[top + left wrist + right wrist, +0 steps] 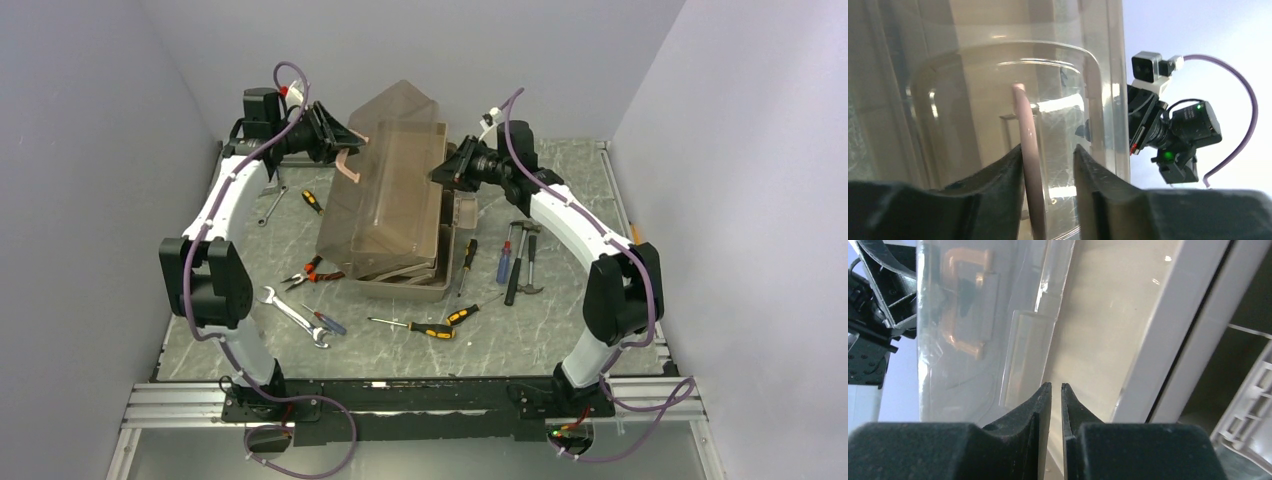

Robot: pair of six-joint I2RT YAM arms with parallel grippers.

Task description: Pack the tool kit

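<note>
the tool kit [400, 285] sits central on the bench [210, 350], lid [390, 190] upright, apparently for loading: left claw [1048, 150], jaws apart, loosely rings its pink handle [1029, 165] at 10 o'clock, while right claw [1056, 386], nearly together, meets the lid's 3 o'clock edge, grip untellable.

Centre: large taupe plastic toolbox [400, 272] stood.
Left of it: silver steel wrench [292, 315] lay.
Right: dark-handled hammers [516, 272] lay.
Front: yellow-black screwdriver [416, 327] lay.

Soft even light from above, faint shadows, my toolbox lid [998, 65] glaring toward 12 o'clock, my wrist-view fingers [1033, 415] blurred.
</note>
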